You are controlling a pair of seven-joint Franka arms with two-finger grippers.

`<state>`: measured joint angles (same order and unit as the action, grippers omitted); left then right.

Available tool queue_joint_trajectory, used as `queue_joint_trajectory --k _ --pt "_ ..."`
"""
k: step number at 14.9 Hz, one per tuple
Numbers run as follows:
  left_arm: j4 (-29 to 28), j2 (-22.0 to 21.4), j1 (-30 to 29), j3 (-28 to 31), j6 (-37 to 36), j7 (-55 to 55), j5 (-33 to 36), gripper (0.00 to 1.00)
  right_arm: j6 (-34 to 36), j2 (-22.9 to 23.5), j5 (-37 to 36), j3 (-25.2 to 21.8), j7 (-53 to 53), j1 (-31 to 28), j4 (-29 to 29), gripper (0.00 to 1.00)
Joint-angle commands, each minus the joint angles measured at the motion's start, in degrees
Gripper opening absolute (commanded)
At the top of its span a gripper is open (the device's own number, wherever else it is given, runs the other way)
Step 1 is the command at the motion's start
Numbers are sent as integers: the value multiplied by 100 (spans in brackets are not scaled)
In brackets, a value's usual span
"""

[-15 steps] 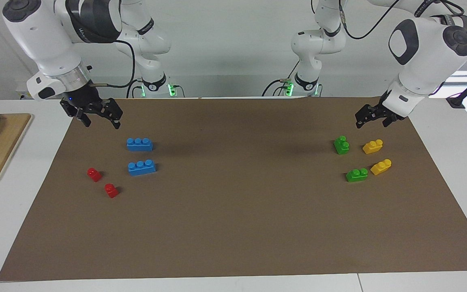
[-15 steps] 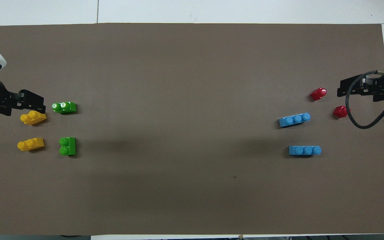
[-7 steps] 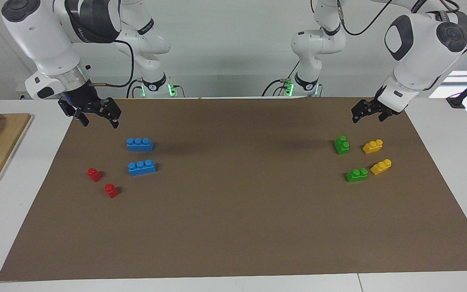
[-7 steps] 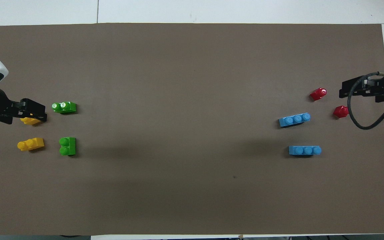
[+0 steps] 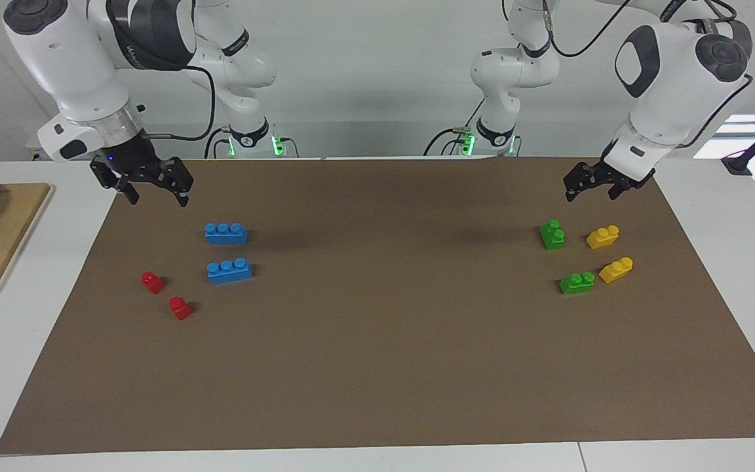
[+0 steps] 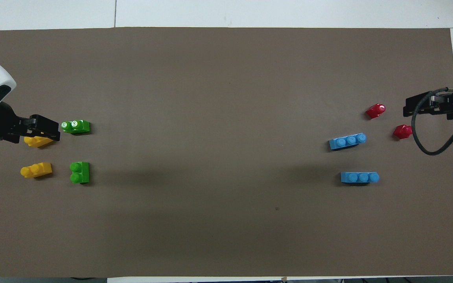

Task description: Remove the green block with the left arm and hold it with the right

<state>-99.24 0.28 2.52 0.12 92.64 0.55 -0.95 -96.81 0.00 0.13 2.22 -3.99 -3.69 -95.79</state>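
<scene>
Your left gripper (image 5: 592, 185), fingers apart and empty, hangs at the left arm's end of the brown mat (image 5: 377, 367), the green block (image 5: 552, 234) resting below it, long axis running away from the robots.

Yellow brick (image 6: 37, 140) partly under left claw (image 6: 47, 128)

Two green blocks, two studs each, flat on mat: one (image 5: 552, 234) near below left gripper's fingers (image 5: 570, 187), other (image 5: 577, 282) further off.
</scene>
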Motion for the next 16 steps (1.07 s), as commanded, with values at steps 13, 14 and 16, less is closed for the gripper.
queue_joint_trajectory --k 13,14,16 --pt "1 -309 56 49 272 77 69 100 101 -97 -189 24 197 -53 -54 99" --pt "-8 -318 65 49 263 77 69 100 101 -97 -189 24 197 -53 -54 99" --pt "1 -318 56 49 263 68 86 100 101 -97 -189 24 197 -53 -54 99"
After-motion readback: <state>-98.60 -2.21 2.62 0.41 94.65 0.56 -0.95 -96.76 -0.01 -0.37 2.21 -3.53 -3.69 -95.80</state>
